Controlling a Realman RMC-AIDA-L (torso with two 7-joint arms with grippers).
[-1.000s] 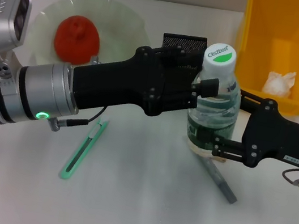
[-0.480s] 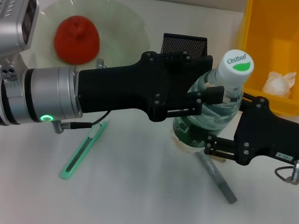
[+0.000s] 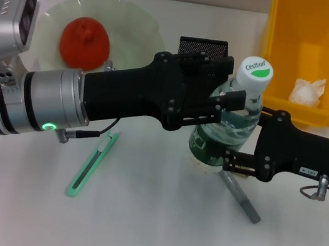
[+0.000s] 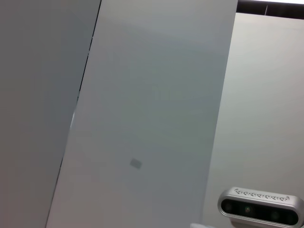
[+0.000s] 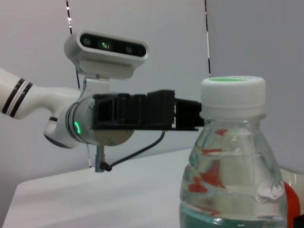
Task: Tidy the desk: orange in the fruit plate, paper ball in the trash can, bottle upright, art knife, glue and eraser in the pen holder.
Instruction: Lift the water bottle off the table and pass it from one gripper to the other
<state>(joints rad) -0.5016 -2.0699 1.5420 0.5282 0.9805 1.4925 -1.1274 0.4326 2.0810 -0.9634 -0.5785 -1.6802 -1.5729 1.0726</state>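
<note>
Water in the clear plastic bottle with a white-and-green cap (image 3: 231, 118) stood tilted at the counter's (image 3: 153, 228) middle, the left claw (image 3: 231, 99) clamped near its neck and the right claw (image 3: 234, 161) clamped on its lower body. Beside it lay a green art knife (image 3: 91, 164) and a grey glue stick (image 3: 240, 199); behind stood a black mesh pen holder (image 3: 203, 47), an orange (image 3: 85, 43) in a pale green fruit plate (image 3: 140, 21), and a paper ball (image 3: 307, 91) in the yellow trash bin (image 3: 312, 34).

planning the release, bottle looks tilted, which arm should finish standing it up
Right, probably: the right gripper brackets the base of the tilted water bottle and can level it; the left gripper at the neck only steadies it.
</note>
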